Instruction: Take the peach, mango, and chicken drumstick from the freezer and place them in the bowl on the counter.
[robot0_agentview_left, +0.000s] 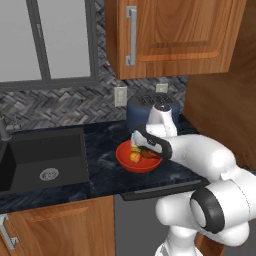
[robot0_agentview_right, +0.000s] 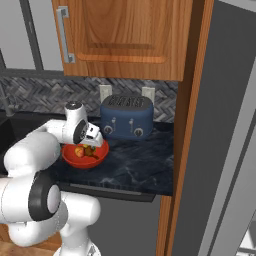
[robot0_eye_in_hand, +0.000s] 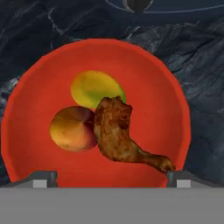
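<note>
Left base view: the white arm reaches forward over the dark marbled counter (robot0_agentview_left: 105, 170), and its two-finger gripper (robot0_agentview_left: 141, 148) hangs just above the round red bowl (robot0_agentview_left: 124, 161). Small yellow and brown shapes lie in the bowl, but at this size I would not swear to which is which. A dark blue toaster (robot0_agentview_left: 137, 112) stands just behind the bowl, and a black sink (robot0_agentview_left: 45, 157) sits to its left.

Right base view: the gripper (robot0_agentview_right: 89, 146) is again directly above the bowl (robot0_agentview_right: 72, 157), which holds a yellow-orange fruit beside a darker piece. The toaster (robot0_agentview_right: 126, 118) stands just beyond it on the counter (robot0_agentview_right: 140, 165).

Hand view: looking straight down into the bowl (robot0_eye_in_hand: 35, 87), the count is plain: one yellow-green mango (robot0_eye_in_hand: 94, 87), one orange-red peach (robot0_eye_in_hand: 72, 128) and one brown chicken drumstick (robot0_eye_in_hand: 118, 131), the three touching near the middle. The two dark finger tips stand far apart at the bottom edge with nothing between them, so the jaws are wide and empty.

All three foods seem delivered. What remains, I judge, is to lift the hand straight up, keeping the jaws spread, so nothing catches the drumstick's bone end or the rim.
</note>
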